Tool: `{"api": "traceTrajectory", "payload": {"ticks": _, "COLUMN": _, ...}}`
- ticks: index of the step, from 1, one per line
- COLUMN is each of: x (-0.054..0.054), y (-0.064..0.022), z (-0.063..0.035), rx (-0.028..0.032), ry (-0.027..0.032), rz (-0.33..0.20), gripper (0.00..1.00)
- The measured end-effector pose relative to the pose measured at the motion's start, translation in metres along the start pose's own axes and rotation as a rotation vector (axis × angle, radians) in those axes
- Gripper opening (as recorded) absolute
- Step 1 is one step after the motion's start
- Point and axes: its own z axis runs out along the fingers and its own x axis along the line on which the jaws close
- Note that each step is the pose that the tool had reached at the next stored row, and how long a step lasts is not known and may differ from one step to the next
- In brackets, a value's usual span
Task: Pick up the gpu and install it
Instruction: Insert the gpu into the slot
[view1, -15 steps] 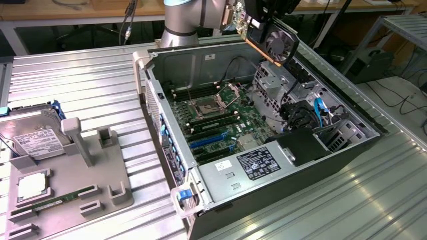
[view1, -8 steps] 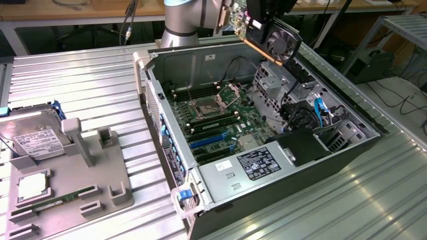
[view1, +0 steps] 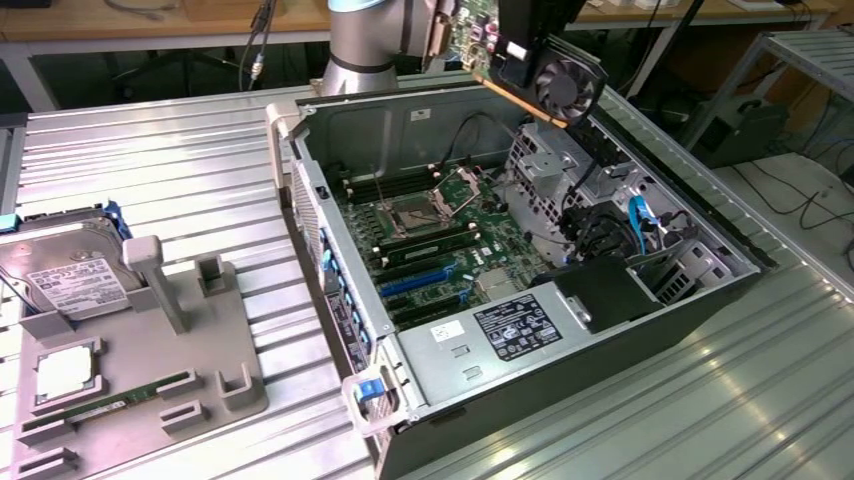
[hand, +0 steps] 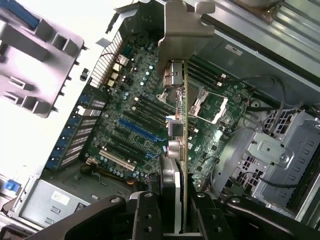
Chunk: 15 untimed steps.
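- We see an open computer case (view1: 387, 125) mid-frame in the exterior view, on a ribbed metal table (view1: 160, 160).
- Inside it: motherboard (view1: 447, 250) with blue slots (view1: 416, 282) and a CPU socket (view1: 416, 213). A labelled power supply (view1: 514, 325) sits lower middle. A drive cage (view1: 554, 160) and blue cables (view1: 641, 220) crowd the exterior view's right side.
- At the exterior view's lower left, a grey fixture tray (view1: 200, 340) holds a hard drive (view1: 67, 280), a CPU chip (view1: 60, 375) and a green memory stick (view1: 134, 395).
- The gpu (view1: 561, 85) is at upper middle, in the air over the case's far rim, tilted, fan toward the exterior view's right, not in any slot.
- The gripper (view1: 525, 50) has its fingers clenched on the gpu.
- In the wrist view we get the gpu (hand: 182, 150) edge-on between the gripper (hand: 175, 217) fingers (hand: 145, 215), its silver bracket (hand: 185, 30) at the far end and the motherboard (hand: 130, 115) beneath, well apart.
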Motion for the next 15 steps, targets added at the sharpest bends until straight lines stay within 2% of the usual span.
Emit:
{"api": "traceTrajectory", "payload": {"ticks": 2, "x": 0.0000, "y": 0.0000, "z": 0.0000, "rx": -0.0014, "ry": 0.0021, "rz": -0.053, "gripper": 0.28}}
{"api": "traceTrajectory", "payload": {"ticks": 15, "x": 0.0000, "y": 0.0000, "z": 0.0000, "rx": -0.0067, "ry": 0.0101, "rz": -0.252, "gripper": 0.28}}
